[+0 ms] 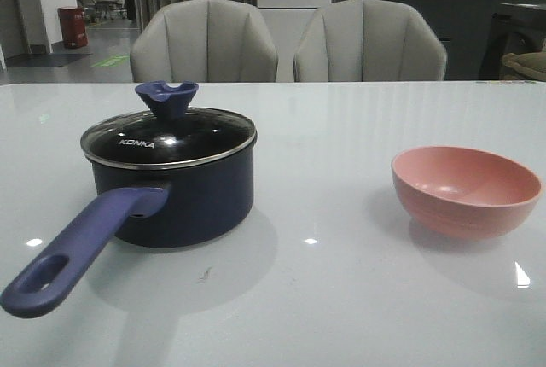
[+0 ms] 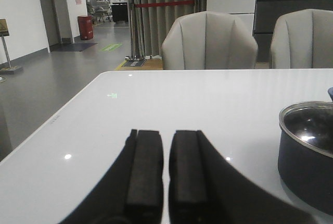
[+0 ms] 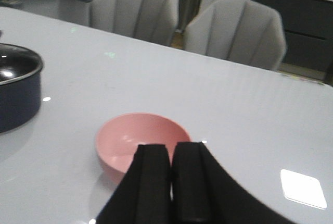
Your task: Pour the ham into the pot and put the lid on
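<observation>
Both grippers are closed on nothing: left gripper (image 2: 165, 169) pads nearly touching, hovering over bare table just beside the pot; right gripper (image 3: 171, 177) pads together, hanging above the near rim of the pink bowl (image 1: 466, 189). Neither arm shows in the front view.

Layout, front view: pot (image 1: 175, 188) sits at 9 o'clock on the table (image 1: 341, 299), bowl at 3 o'clock, well apart. Lid (image 1: 169, 135) is seated on the pot, knob up, KONKA text facing the camera. No ham visible; the bowl looks empty in the front and right wrist views.

Judgement: the task looks done or nearly so, with the ham presumably under the lid, though I can't confirm that through the glass.

Risks:
- Left gripper swings toward the pot and clips the wall or rim, so the lid shifts off seat.
- Handle sticks out and is easy to snag; a hit spins the pot.
- Right gripper drops and tips the bowl.

Pot's long axis runs along the handle (image 1: 81, 243), pointing to about 7 o'clock toward the near-left edge, hole end outermost.
</observation>
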